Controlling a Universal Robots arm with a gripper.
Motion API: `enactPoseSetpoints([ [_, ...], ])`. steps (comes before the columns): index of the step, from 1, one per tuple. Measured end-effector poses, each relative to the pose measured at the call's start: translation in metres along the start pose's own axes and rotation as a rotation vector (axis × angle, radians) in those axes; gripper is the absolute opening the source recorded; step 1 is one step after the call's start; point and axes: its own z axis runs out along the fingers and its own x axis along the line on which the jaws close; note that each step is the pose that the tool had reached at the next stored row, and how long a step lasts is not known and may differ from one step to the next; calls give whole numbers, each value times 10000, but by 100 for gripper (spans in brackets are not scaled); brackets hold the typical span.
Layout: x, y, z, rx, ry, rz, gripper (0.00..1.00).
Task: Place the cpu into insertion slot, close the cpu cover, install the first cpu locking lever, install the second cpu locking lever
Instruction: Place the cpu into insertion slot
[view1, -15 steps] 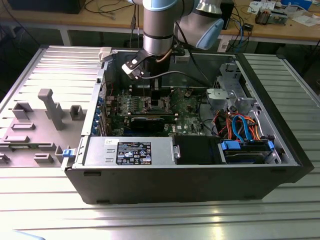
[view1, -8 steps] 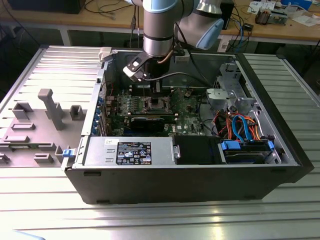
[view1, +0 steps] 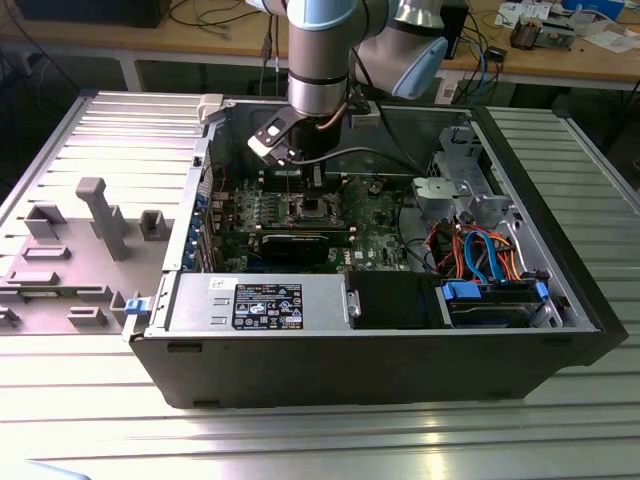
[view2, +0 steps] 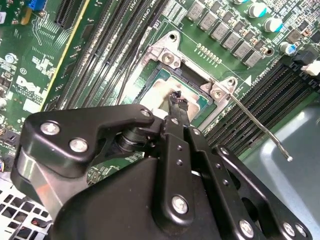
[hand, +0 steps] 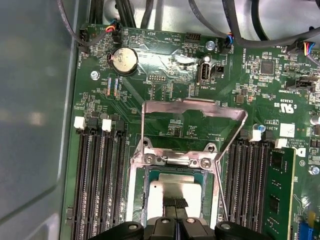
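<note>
An open black computer case (view1: 380, 370) lies on a ribbed metal bench (view1: 300, 440), holding a labelled silver power supply (view1: 260, 303), a long black graphics card (view1: 300, 243) and orange and blue cables (view1: 480, 250), with grey plastic blocks (view1: 100, 215) at the exterior view's left.

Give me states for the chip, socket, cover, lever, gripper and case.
chip: lying in the socket, silver face up
socket: filled, uncovered
cover: open, swung up on its hinge
lever: unlatched, sticking out past the socket
gripper: shut, tips at the chip's top face
case: lying on its side, open on top
</note>
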Motion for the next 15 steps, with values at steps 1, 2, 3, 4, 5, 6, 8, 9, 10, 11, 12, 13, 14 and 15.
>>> enactPoseSetpoints([
  [1,-1,2,-37,-10,11,0,11],
  [2,-5,0,-74,-3,3,0,11],
  [3,-7,0,-111,-3,3,0,11],
  [4,-10,0,-155,-3,2,1,11],
  [5,-12,0,-191,-3,2,1,11],
  [6,-15,1,-226,-3,3,0,11],
  [8,-21,3,-315,-2,2,-1,11],
  [9,-23,3,-344,-2,2,-1,11],
  [10,-26,4,-390,-3,3,0,11],
  [11,-29,3,-445,-1,1,1,11],
  [12,-33,4,-507,-2,2,0,11],
  [13,-36,4,-545,-2,3,0,11],
  [14,-37,4,-567,-2,2,0,11],
  [15,-39,4,-592,-2,1,0,11],
])
